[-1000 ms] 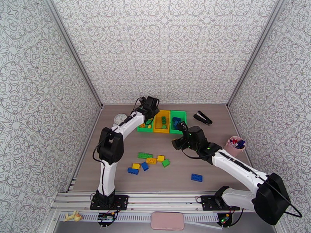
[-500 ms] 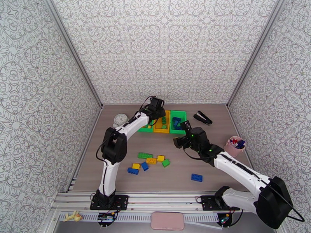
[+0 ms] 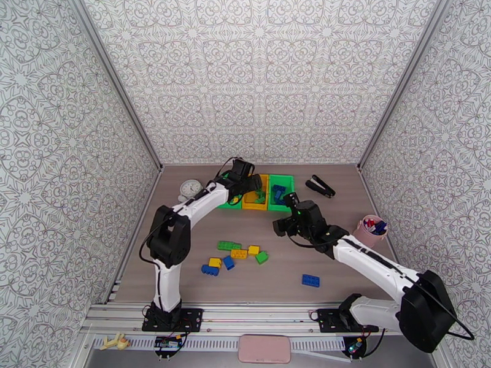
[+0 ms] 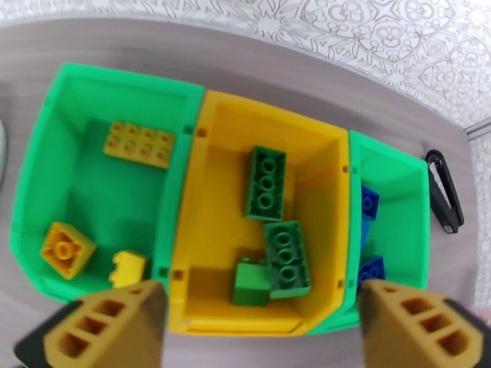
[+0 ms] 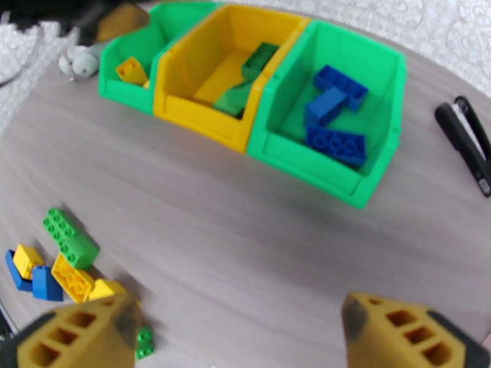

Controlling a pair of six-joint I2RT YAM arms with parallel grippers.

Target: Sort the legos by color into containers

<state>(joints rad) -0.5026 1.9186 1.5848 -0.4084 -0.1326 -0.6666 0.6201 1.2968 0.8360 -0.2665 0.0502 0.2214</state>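
Legos [image 3: 239,254] not yet sorted lay in a loose cluster on the bench [image 3: 276,265], on the near side of the yellow bin [image 3: 255,207], toward the arm bases. A lone blue brick [image 3: 310,279] sat apart from the cluster, nearer to the bases and off to the right of that bin. Green bricks [image 4: 266,182] lay inside the yellow bin. The left green bin [image 4: 46,179] beside it held yellow ones, and the right green bin [image 4: 399,179] held blue ones.

The left hand [image 4: 261,295] hung directly above the yellow bin, its fingers spread wide with nothing between them. The right hand [image 5: 239,305] hovered over bare bench on the near side of the right green bin, between the bins and the cluster, also spread and empty.

That put the right hand nearer the loose pieces. In its wrist view the cluster showed low at the left, so the bricks lay to its left and back toward the bases. The left hand would have had to come back off the yellow bin, over its near wall, to reach them.

The long green brick [image 3: 228,245] at the cluster's edge nearest the yellow bin lay with its long axis roughly parallel to the row of bins. The lone blue brick lay much the same way, slightly skewed. A pick of either probably called for fingers closing across the short width, and the blue one looked the right arm's to take.
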